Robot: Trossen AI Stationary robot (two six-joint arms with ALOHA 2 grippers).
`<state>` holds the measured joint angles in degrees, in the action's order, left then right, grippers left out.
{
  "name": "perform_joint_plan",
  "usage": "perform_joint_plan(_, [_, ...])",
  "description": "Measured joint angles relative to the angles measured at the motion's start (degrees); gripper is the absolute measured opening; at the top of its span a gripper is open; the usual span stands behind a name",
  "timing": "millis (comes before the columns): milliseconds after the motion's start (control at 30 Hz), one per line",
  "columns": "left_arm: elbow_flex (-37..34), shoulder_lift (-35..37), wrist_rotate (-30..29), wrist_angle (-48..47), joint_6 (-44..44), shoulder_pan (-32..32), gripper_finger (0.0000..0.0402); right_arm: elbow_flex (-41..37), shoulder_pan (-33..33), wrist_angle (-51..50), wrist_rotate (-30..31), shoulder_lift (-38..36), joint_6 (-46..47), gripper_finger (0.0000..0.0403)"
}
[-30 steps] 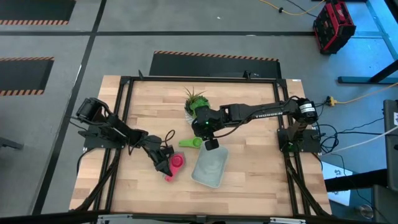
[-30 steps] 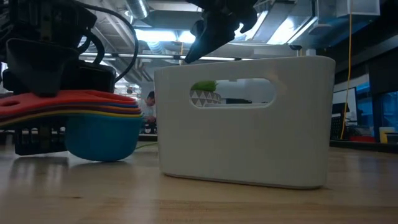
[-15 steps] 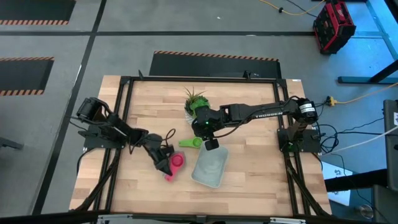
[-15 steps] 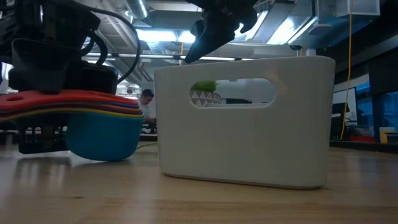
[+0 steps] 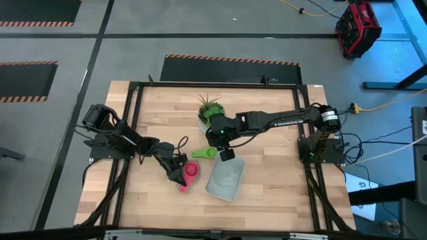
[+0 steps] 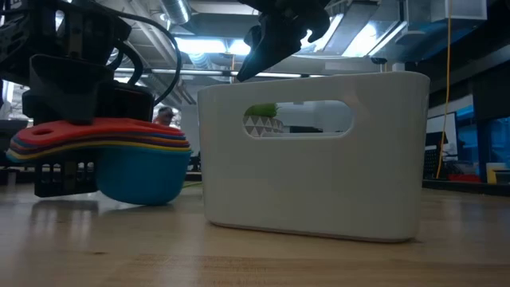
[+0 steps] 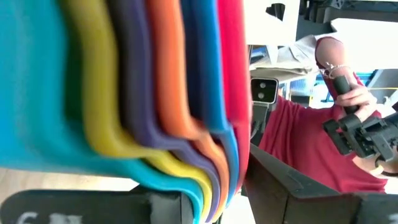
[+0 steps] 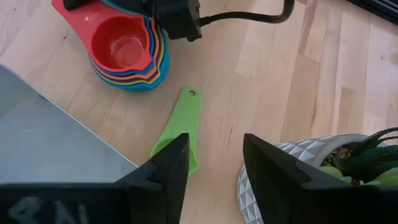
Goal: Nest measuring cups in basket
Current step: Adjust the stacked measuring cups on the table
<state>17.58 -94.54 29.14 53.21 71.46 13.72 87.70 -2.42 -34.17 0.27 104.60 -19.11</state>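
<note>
My left claw (image 5: 179,171) is clamped on the handles of the stacked measuring cups (image 6: 119,155), holding the stack low over the table (image 5: 267,193) just left of the basket (image 5: 224,180). My right claw (image 8: 214,168) hangs partly open above the far edge of that basket, gripping nothing. The green cup (image 8: 181,127) lies on the wood beneath it, next to the potted plant (image 5: 208,110).
</note>
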Motion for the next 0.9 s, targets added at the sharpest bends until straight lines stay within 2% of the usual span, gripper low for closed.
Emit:
perform_joint_plan(267, [0.00,0.02,0.55,-0.02,0.38,0.00,0.0119,0.00,0.00,0.00,0.00,0.02,0.01,0.0156])
perform_joint_plan(633, [0.00,0.04,1.62,-0.69,1.63,0.00,0.0198,0.00,0.00,0.02,0.00,0.02,0.02,0.0156])
perform_joint_plan(900, [0.00,0.07,1.90,-0.83,1.62,0.00,0.0199,0.00,0.00,0.02,0.00,0.02,0.02,0.0156])
